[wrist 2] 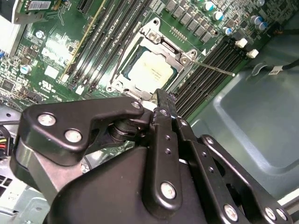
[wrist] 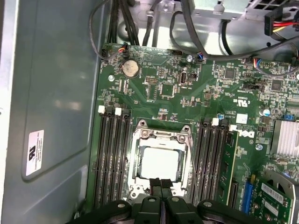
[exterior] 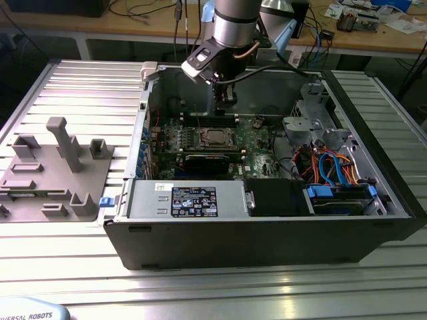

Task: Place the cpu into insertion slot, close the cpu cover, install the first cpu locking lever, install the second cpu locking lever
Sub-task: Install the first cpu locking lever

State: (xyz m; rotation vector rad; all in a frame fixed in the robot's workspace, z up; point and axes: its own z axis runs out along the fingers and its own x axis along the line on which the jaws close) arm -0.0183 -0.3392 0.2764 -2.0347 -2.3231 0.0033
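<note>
I hold the end effector (wrist: pixel 161 183), fingers together, above the board, clear of the cpu cover (wrist: pixel 162 136), likely as a narrow pusher; the cpu (wrist: pixel 159 163) sits beneath

A ribbed metal table (exterior: pixel 73 267) carries an open computer case (exterior: pixel 267 241) and a grey fixture tray (exterior: pixel 59 181).

A robotics lab or workshop is indicated. A table (exterior: pixel 73 87) built of ribbed aluminium profiles is seen, and an opened computer case (exterior: pixel 267 247) is laid on it, with the green board (wrist: pixel 154 70) and the cpu (wrist: pixel 160 163) exposed. A grey moulded fixture (exterior: pixel 53 173) is set near the table's edge at the exterior view's left. A robot arm (exterior: pixel 237 23) is seen above the case. Behind the table, a wooden bench (exterior: pixel 387 41) is strewn with cables (exterior: pixel 143 10) and small electronic parts.
</note>
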